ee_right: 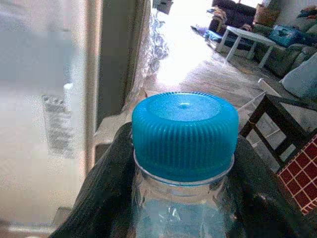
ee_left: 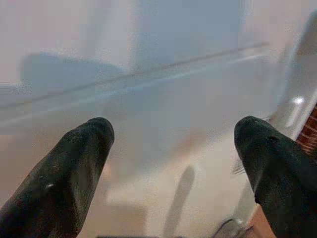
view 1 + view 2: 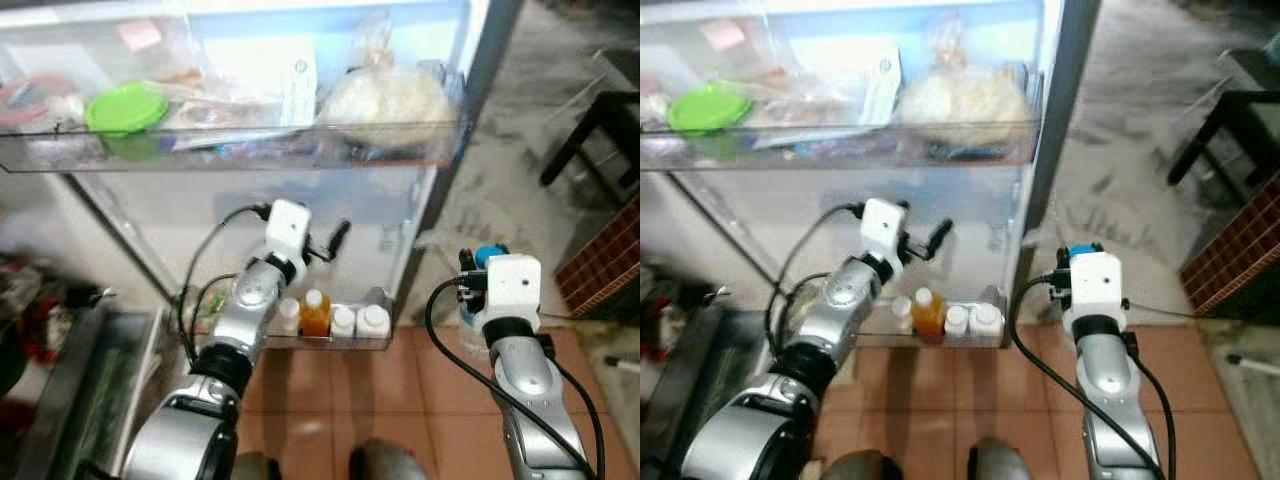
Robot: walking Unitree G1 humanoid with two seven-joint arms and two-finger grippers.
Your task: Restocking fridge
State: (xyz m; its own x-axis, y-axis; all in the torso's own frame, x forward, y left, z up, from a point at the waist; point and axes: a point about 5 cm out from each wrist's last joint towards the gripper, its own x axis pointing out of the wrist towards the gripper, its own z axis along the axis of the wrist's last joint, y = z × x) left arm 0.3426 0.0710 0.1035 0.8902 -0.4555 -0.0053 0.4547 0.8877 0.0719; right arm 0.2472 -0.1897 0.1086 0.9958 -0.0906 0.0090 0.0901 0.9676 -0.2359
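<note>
Left eye view: four bottles (image 3: 331,320) in door shelf (image 3: 330,344).

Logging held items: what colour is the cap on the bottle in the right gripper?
Blue, ribbed cap on a clear bottle; clearest in the right wrist view.

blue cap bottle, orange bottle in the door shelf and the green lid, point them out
blue cap bottle (image 1: 184,134), right wrist view, on the ribbed side of its cap
orange bottle (image 3: 314,318), left eye view, on its body
green lid (image 3: 126,107), left eye view, on its flat top
</note>
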